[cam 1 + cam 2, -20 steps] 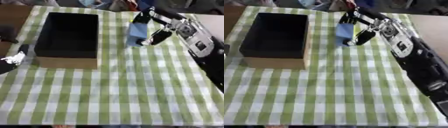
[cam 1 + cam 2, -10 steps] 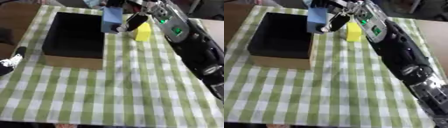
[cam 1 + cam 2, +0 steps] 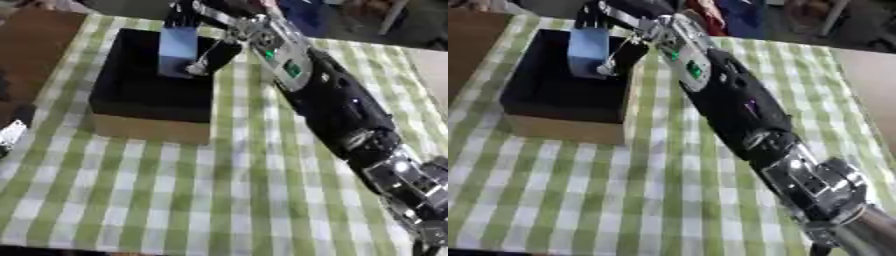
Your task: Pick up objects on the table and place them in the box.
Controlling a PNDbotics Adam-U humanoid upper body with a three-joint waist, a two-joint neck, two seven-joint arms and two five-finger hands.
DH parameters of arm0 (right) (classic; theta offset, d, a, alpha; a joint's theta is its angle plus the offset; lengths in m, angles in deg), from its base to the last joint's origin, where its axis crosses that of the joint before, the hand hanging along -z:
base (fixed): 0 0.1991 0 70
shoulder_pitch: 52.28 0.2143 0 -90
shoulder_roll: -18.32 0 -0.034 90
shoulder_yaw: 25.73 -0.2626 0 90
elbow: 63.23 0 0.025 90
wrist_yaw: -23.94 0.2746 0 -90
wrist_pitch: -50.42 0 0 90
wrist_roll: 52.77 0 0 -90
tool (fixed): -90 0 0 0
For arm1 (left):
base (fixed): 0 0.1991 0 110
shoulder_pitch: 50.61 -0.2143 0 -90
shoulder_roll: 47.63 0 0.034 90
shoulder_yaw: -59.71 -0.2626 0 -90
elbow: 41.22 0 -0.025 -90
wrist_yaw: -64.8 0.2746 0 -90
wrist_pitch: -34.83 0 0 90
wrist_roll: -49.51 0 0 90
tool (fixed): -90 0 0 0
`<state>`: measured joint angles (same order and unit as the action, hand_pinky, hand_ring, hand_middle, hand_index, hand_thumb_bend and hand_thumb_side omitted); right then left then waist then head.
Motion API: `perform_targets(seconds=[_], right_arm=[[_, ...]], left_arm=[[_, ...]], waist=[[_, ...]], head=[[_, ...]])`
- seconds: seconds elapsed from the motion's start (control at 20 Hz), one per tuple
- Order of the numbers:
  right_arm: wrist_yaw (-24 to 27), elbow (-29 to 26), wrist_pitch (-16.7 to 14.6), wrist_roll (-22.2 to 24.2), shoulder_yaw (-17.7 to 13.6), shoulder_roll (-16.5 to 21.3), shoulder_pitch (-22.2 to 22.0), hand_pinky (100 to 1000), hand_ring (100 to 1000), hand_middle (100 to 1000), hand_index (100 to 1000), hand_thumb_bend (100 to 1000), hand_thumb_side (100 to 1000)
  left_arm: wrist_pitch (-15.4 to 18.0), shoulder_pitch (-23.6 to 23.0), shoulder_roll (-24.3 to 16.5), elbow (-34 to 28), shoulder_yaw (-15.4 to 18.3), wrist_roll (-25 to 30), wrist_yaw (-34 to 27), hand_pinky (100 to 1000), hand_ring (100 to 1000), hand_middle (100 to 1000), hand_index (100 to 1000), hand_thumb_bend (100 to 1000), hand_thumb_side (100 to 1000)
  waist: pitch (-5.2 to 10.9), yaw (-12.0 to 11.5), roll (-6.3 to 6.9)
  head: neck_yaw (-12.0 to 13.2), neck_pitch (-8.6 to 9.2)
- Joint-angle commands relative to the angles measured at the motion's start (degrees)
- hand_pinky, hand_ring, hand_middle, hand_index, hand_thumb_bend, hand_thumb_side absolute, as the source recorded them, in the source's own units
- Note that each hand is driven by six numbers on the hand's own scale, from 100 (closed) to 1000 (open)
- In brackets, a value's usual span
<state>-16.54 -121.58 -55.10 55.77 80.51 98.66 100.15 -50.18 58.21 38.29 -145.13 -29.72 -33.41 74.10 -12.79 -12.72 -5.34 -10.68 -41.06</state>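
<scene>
**Blue carton held over the open box**

In the upper middle of the frame, the robot's right hand (image 3: 203, 47) has its fingers curled round a pale blue, flat-sided rectangular carton (image 3: 178, 46), holding it upright over the dark interior of the open box with black lining and brown cardboard walls (image 3: 149, 127). The carton sits over the right-hand part of the opening, close to the box's right wall; whether its bottom edge already touches the box floor cannot be told. The long black arm with silver joints runs from the lower right corner up to the hand. The box stands on the worktop covered with a green-and-white checked cloth (image 3: 227, 200).

Of the left hand (image 3: 10, 134) only a small pale part shows at the left edge, and its fingers cannot be made out.

The carton looks like a light, stiff pack: it keeps its flat faces in the grip and shows no sag. Its smooth faces could slip, so the broad sides are the sensible place to hold it, as the hand does here. Releasing it low inside the box would keep it from tipping against the wall.
</scene>
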Motion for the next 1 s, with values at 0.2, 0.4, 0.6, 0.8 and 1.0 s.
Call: perform_targets(seconds=[0.2,0.4,0.6,0.8,1.0], right_arm=[[-7.1,3.1,-3.0,-0.2,-0.3,-2.8,0.0,725,725,625,746,600,180],[-9.1,2.8,-3.7,-0.6,-0.6,-2.3,0.1,767,791,785,873,671,183],[-8.7,1.6,-3.3,-1.2,-1.3,-1.1,0.5,775,798,802,896,700,197],[-6.2,-0.9,-2.5,-1.7,-2.1,1.6,1.6,772,790,784,892,692,214],[-4.3,-3.1,-0.7,-2.4,-3.5,5.8,2.5,776,790,777,886,690,223]], left_arm=[[0.0,1.2,-0.3,-1.1,0.2,0.3,-0.4,699,568,569,725,364,100],[0.0,1.0,-0.3,-1.0,0.2,0.2,-0.4,699,568,568,724,365,100],[-0.1,0.8,-0.4,-0.9,0.3,0.2,-0.4,699,568,568,725,365,100],[-0.1,0.4,-0.6,-0.8,0.4,0.1,-0.3,699,568,568,725,366,100],[-0.1,0.0,-1.0,-0.7,0.6,-0.1,-0.1,699,568,568,724,365,100]], waist=[[0.67,-0.1,0.46],[0.90,0.1,0.41],[1.22,0.6,0.44],[1.50,1.5,0.55],[1.80,2.6,0.58]], head=[[-0.6,0.84],[-0.5,0.83],[-0.5,0.73],[-0.2,0.55],[0.0,0.55]])
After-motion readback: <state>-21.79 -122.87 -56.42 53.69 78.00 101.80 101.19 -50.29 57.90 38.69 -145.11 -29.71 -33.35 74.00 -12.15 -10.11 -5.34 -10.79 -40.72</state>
